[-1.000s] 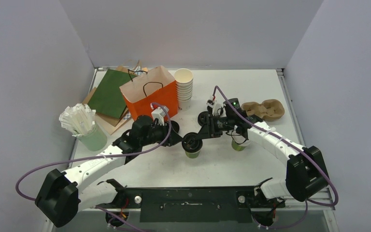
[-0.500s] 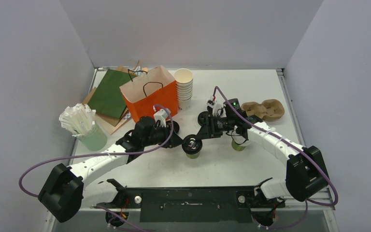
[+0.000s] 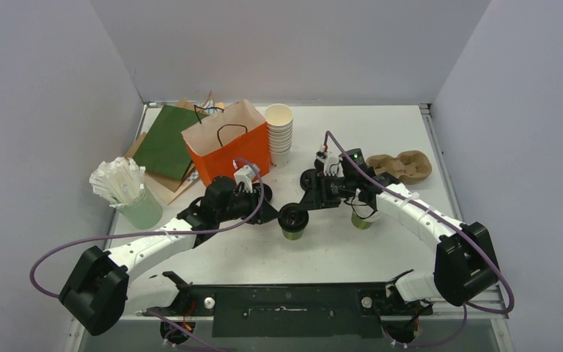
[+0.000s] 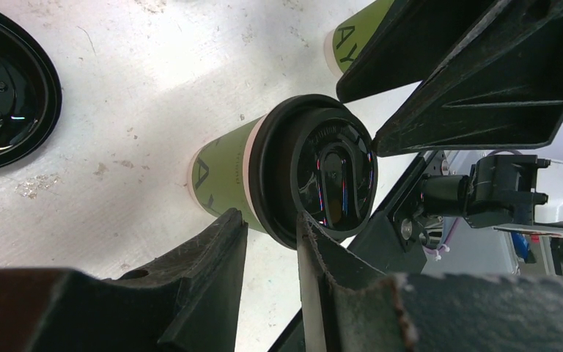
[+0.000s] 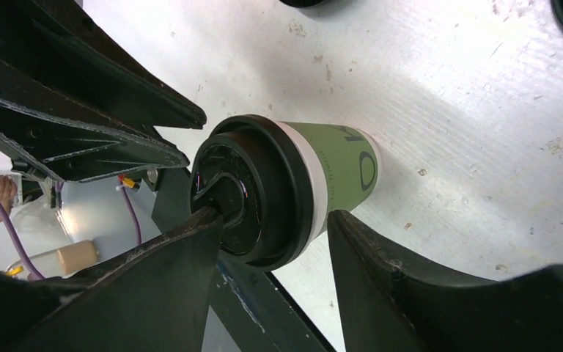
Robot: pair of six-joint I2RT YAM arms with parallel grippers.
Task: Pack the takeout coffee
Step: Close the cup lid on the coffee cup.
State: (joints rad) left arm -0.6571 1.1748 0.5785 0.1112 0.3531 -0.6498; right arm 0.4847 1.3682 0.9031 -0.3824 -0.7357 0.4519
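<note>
Black-lidded coffee cup (image 4: 223, 172): my left gripper (image 4: 270, 220) pinched its rim; my right gripper (image 5: 275, 216) straddled it, jaws apart, base hidden.

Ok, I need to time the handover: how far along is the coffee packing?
Done: one cup has its black lid on. In hand: both arms meet at it, the left fingers pinching the lid rim, the right fingers straddling its side. Left: a second cup stands under the right arm, and the cardboard carrier holds no cups.
</note>
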